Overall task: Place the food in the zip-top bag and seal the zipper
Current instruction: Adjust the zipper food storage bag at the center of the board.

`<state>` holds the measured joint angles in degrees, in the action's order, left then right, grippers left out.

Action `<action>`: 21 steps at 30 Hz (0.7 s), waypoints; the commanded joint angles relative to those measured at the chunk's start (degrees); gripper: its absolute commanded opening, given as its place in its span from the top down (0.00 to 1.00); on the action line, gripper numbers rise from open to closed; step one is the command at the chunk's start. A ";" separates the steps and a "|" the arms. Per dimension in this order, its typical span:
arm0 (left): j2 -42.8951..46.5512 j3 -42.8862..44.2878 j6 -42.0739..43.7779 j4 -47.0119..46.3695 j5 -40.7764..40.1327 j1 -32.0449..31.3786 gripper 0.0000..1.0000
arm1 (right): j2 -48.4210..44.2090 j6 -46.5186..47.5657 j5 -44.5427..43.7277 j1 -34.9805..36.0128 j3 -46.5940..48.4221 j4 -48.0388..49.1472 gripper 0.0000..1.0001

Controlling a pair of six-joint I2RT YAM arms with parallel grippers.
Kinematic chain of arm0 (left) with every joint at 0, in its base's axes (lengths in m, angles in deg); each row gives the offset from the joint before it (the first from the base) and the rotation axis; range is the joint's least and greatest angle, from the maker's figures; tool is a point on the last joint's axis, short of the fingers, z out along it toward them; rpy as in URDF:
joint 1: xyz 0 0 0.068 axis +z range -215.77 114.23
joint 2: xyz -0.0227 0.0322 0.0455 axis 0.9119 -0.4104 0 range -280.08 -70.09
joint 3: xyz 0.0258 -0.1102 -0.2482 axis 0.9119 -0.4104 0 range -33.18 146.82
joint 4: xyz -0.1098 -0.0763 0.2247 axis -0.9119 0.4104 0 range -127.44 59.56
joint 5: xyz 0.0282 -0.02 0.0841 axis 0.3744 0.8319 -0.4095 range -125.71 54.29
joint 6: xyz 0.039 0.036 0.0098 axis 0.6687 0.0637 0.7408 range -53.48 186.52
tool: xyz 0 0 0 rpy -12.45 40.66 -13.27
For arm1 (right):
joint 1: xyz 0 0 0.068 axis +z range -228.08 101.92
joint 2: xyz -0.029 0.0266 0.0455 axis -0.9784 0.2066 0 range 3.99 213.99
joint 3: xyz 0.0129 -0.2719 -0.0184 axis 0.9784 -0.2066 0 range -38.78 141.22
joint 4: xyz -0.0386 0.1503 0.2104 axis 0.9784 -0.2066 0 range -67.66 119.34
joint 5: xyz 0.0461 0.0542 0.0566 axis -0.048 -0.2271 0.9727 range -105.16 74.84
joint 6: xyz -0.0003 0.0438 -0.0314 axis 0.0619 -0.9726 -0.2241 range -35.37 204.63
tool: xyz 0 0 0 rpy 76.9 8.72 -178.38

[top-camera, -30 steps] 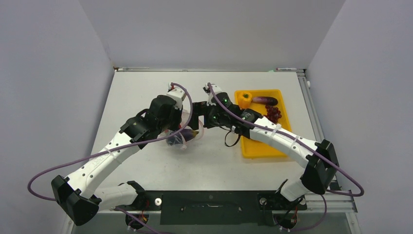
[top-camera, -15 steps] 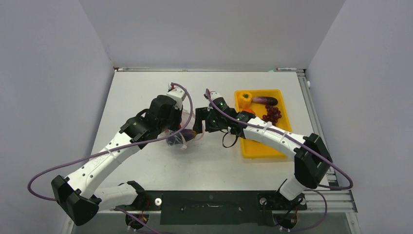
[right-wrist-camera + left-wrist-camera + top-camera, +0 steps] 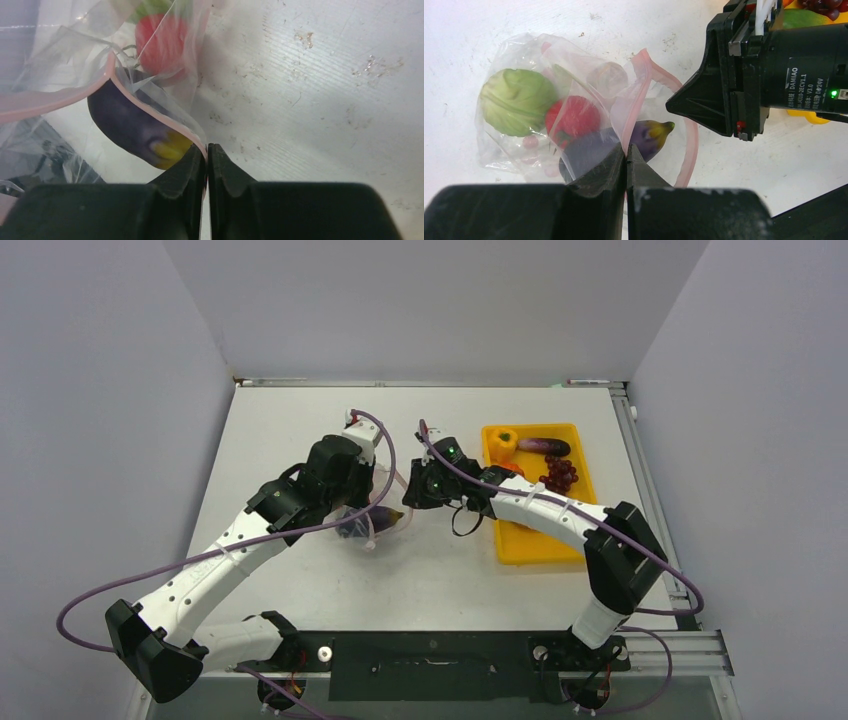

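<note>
The clear zip-top bag (image 3: 531,60) lies on the table between both arms, its pinkish zipper (image 3: 689,145) gaping open. Inside I see a green piece (image 3: 514,102), a red piece (image 3: 574,117) and a purple eggplant (image 3: 646,136) at the mouth. My left gripper (image 3: 626,150) is shut on one side of the bag's mouth. My right gripper (image 3: 206,150) is shut on the zipper (image 3: 150,112) on the other side, next to the eggplant (image 3: 130,127). From above, the bag (image 3: 372,525) sits under both wrists.
A yellow tray (image 3: 530,550) stands to the right. It holds a yellow-orange pepper (image 3: 503,443), a second dark eggplant (image 3: 545,446) and a dark red grape bunch (image 3: 560,475). The right arm stretches across the tray's left edge.
My right gripper has moved down to the bag's mouth and gone from open to shut on the zipper strip. The left gripper has kept its hold; the bag shifted slightly.
</note>
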<state>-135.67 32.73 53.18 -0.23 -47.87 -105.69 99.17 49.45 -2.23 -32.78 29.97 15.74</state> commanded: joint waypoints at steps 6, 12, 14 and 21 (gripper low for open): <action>2.46 0.35 -0.44 -2.91 -0.01 -0.07 1.00 | -2.27 0.58 0.19 -0.45 3.85 2.37 0.95; 4.62 1.89 -1.33 -1.34 -0.81 -0.05 1.00 | -4.63 2.81 -1.92 -0.42 8.79 -1.50 0.95; 5.33 2.89 -1.33 -0.35 -1.67 -0.08 1.00 | -5.41 3.58 -2.53 -0.45 10.14 -2.43 0.95; 7.68 4.65 -2.02 1.35 -2.62 -0.07 1.00 | -7.29 6.17 -5.29 -0.45 14.94 -6.04 0.95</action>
<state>-130.12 33.95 52.17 1.34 -49.51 -105.69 95.34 53.08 -4.20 -32.78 40.25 10.78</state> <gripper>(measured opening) 0.003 0.062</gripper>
